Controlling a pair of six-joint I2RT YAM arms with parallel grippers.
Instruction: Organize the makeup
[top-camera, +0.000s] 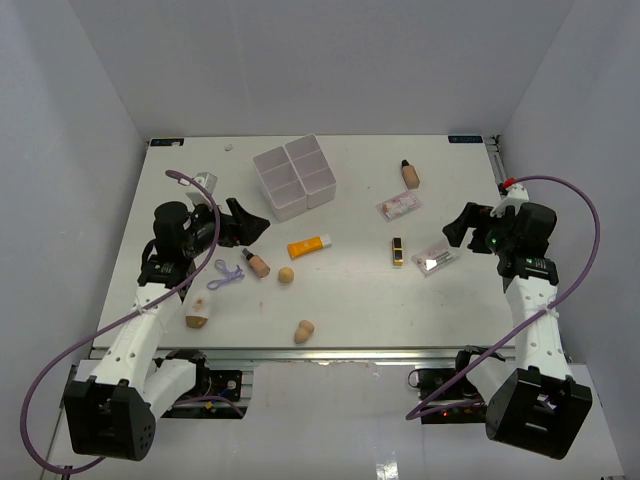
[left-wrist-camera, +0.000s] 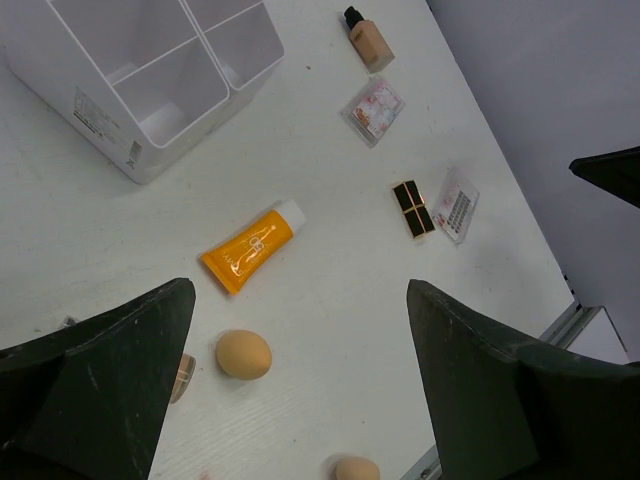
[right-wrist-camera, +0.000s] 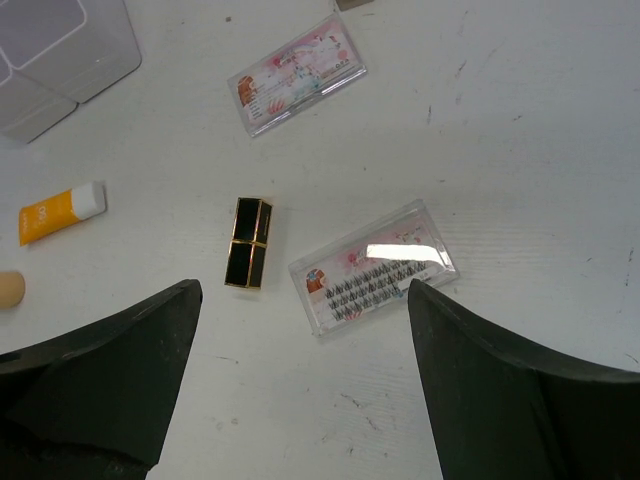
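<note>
My left gripper (top-camera: 250, 222) is open and empty above the table's left side. Its wrist view (left-wrist-camera: 300, 290) shows an orange tube with a white cap (left-wrist-camera: 250, 248) and a beige sponge (left-wrist-camera: 244, 354) below it. A second sponge (top-camera: 304, 331) lies near the front edge. A skin-tone bottle (top-camera: 257, 263) and a purple loop (top-camera: 228, 275) lie under the left arm. My right gripper (top-camera: 458, 228) is open and empty, above a clear pinkish packet (right-wrist-camera: 372, 266) and beside a black-gold lipstick (right-wrist-camera: 248, 256). A second packet (top-camera: 398, 206) and bottle (top-camera: 409, 174) lie further back.
A white six-compartment box (top-camera: 295, 177) stands at the back centre, with nothing visible inside. Another beige item (top-camera: 197, 315) lies at the front left by the left arm. Purple cables loop off both arms beyond the table's sides.
</note>
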